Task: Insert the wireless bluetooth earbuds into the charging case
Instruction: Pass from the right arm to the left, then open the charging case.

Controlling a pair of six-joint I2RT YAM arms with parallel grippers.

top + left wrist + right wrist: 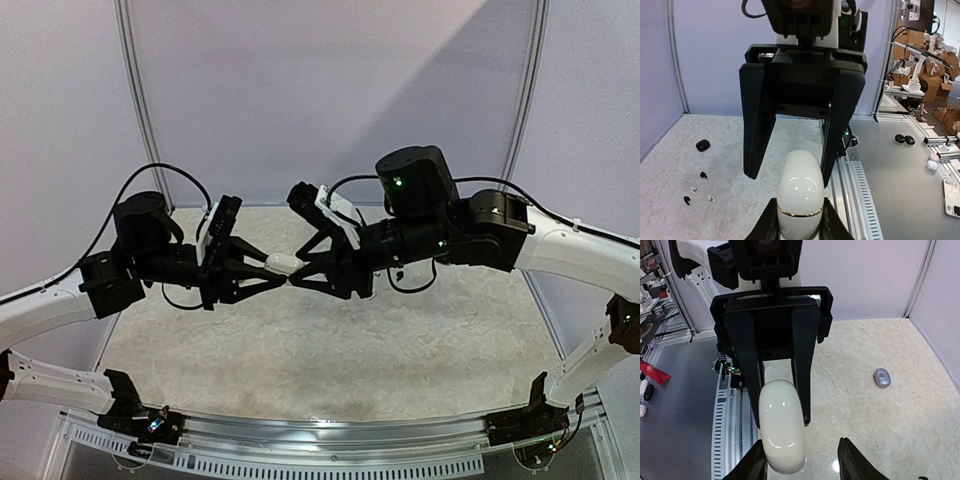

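Both arms up off the table, forearms roughly level, grippers nose to nose at centre. Left arm [140, 235] reaches in from the left, right arm [480, 230] from the right. Left gripper [275, 270] clamped on one end of white case [800, 195]. Right gripper [298, 272] fingers spread wide, straddling the other end.

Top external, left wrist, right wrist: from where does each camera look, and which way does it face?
Top external: above and behind the bases, looking down at the table; both arms show.
Left wrist: on the left arm, facing the right tool; its own left tool grips the white charging case.
Right wrist: on the right arm, facing the left tool; its own open fingers show.
Shared: both wrist views show that case.
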